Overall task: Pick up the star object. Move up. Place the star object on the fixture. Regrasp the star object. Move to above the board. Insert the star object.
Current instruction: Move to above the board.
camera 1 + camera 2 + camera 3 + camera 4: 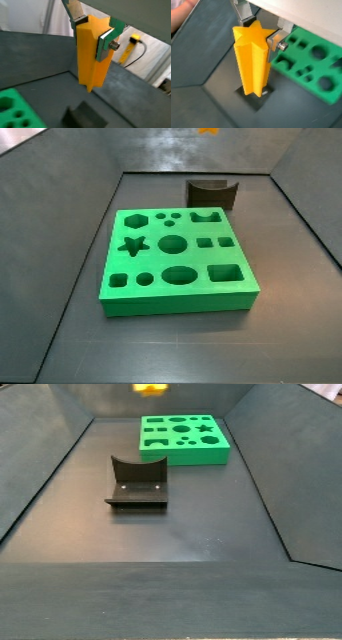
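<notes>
My gripper [93,32] is shut on the star object [92,52], an orange-yellow prism hanging upright between the silver fingers [105,42]. In a wrist view its star-shaped end [252,37] faces the camera, with the gripper [259,34] clamped on its sides. Far below it stands the dark fixture [83,117], partly hidden behind the prism's lower end [264,96]. The green board [308,60] lies beside it [17,107]. Both side views show only the star object's tip at the upper edge [207,131] [150,388], high above the fixture [211,193] [138,482].
The board [181,300] [187,456] lies flat on the dark floor with its holes all unfilled. Sloping grey walls [47,474] enclose the floor. A yellow device [135,40] hangs outside the enclosure.
</notes>
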You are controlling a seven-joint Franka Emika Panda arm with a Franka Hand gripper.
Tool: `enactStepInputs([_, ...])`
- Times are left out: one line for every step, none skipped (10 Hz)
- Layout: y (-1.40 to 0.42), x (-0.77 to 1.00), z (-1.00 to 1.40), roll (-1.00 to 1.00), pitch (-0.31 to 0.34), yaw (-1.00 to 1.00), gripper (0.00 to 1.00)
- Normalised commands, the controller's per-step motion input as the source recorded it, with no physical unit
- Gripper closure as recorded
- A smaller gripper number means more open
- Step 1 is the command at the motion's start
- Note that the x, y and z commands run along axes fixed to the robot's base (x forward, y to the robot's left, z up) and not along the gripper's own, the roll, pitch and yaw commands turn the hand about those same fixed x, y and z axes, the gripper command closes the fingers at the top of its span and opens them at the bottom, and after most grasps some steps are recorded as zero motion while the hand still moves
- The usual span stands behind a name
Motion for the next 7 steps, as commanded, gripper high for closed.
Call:
enactStepInputs([-1.00,-0.70,0.26,-1.00,0.030,-0.02,1.00])
enactStepInputs([-1.00,-0.73,0.27,-1.00,0.023,-0.02,1.00])
enactStepInputs([-0.88,-0.70,0.24,-1.00,0.007,-0.01,1.00])
enactStepInputs([-0.68,-0.57,0.19,-1.00,-0.004,-0.01,1.00])
enactStepInputs([-0.32,-0.32,0.09,-1.00,-0.021,-0.01,1.00])
enactStepInputs([-0.20,-0.22,0.05,-0.89,-0.018,-0.01,1.00])
enactStepInputs([-0.08,-0.12,0.04,-0.58,-0.021,-0.01,1.00])
